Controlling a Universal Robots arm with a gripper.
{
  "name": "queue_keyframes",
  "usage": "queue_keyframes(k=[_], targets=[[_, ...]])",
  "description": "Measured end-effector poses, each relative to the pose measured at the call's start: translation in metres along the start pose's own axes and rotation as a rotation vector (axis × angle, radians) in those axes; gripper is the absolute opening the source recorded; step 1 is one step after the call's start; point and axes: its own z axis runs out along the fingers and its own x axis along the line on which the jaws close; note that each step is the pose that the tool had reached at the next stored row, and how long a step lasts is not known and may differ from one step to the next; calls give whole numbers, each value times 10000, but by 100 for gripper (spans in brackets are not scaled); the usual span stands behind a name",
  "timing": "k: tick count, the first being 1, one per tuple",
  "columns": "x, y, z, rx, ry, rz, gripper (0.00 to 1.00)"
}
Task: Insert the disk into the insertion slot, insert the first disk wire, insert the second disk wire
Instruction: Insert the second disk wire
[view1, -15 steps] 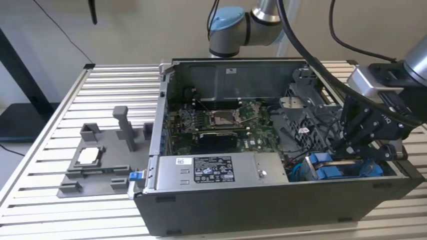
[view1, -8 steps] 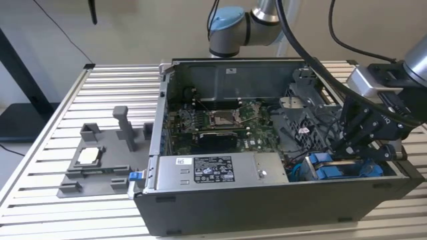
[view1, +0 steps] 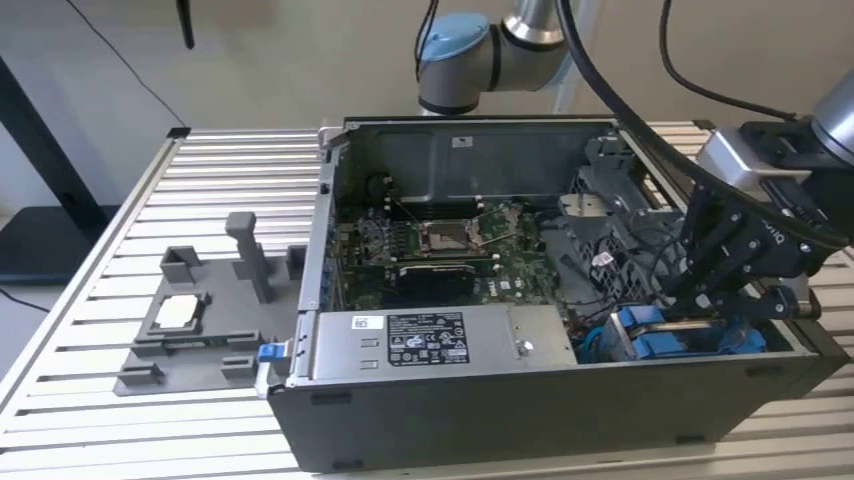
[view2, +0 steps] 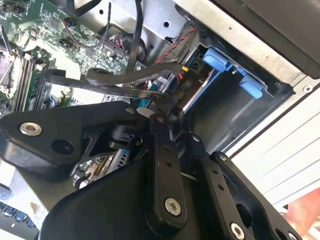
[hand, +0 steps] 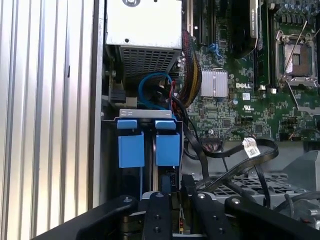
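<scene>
My gripper (view1: 701, 295) reaches down into the open PC case at the exterior view's right, just above the insertion slot (view1: 667, 345), a grey metal cage with blue plastic fittings. Blue tabs (hand: 131, 145) line the cage mouth in the first wrist view, and the gripper (hand: 180, 187) sits right beside them. In the second wrist view the fingers (view2: 159, 130) are drawn together at the gripper tip (view2: 150, 111) on a small blue-tipped connector (view2: 143, 102) of a black disk wire (view2: 130, 77). The disk's body is hidden inside the cage and behind the gripper.
A grey labelled power-supply box (view1: 427, 345) fills the case's front. The green motherboard (view1: 507, 260) with its processor socket (view1: 443, 235) lies in the middle. Loose black cables (hand: 240, 162) loop near the cage. A grey fixture (view1: 200, 320) stands on the slatted table (view1: 134, 430).
</scene>
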Motion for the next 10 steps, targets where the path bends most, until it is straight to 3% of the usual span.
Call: queue_keyframes(k=[10], targets=[[-28,25,-199,-21,-3,11,24]])
